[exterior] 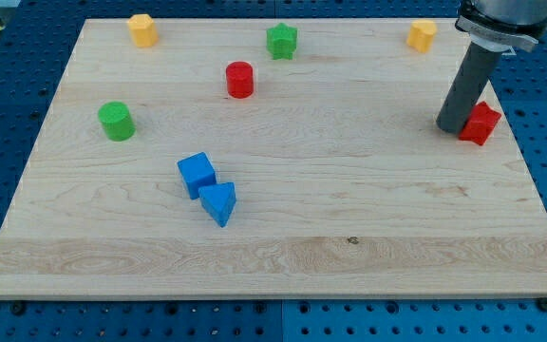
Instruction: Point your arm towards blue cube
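Resting on the pale wooden desk [349, 190], my tip [451, 127] touches the red star-shaped block [481, 123], well apart from the blue cube [197, 174]; no claw shows.

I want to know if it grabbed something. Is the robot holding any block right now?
No, nothing is held. My tip is just a rod, standing right beside the red block, far from the blue cube.

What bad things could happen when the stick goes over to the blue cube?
My tip sits against the red block at the view's right, so starting off carelessly could drag it along. The blue cube touches the blue triangle block, so coming in too far could shove both. The red cylinder sits above a straight path and could probably be missed.
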